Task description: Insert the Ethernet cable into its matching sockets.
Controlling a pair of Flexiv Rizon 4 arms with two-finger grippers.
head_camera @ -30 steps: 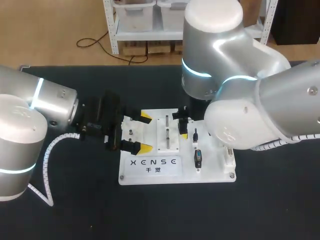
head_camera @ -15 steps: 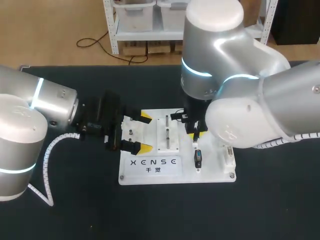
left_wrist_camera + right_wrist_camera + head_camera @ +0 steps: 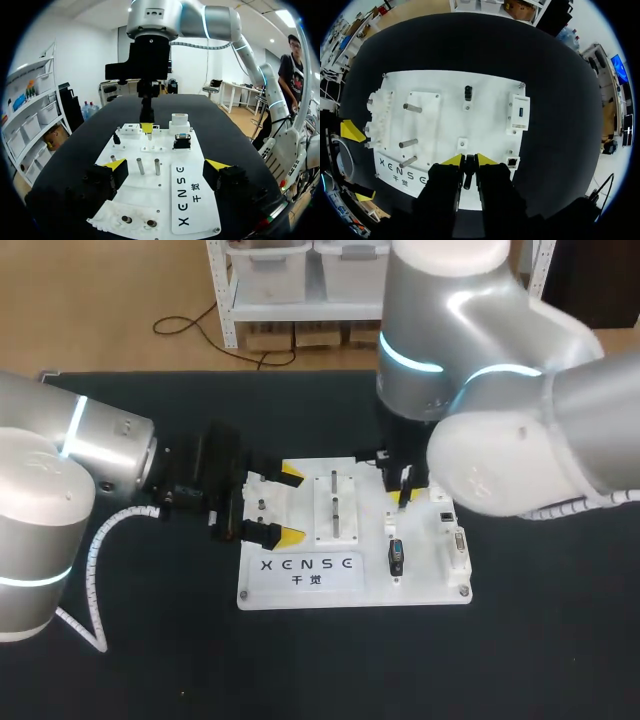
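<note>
Straddling the left edge of the white board (image 3: 300, 585), centre-left in the head view, the left gripper (image 3: 290, 505) is holding its fingers wide, gripping nothing. Right of centre, the right gripper (image 3: 466, 160) is pinching the Ethernet plug (image 3: 468, 174) between narrow fingers over the board. The socket (image 3: 512, 161) is sitting unfilled just beside it, so insertion is not yet done.

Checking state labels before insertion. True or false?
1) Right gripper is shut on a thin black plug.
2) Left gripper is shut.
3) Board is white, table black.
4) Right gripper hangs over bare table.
1) True: the right gripper is shut on the thin black plug.
2) False: the left gripper is open, fingers wide apart at the board's end.
3) True: white board, black table.
4) False: it hangs over the board.
</note>
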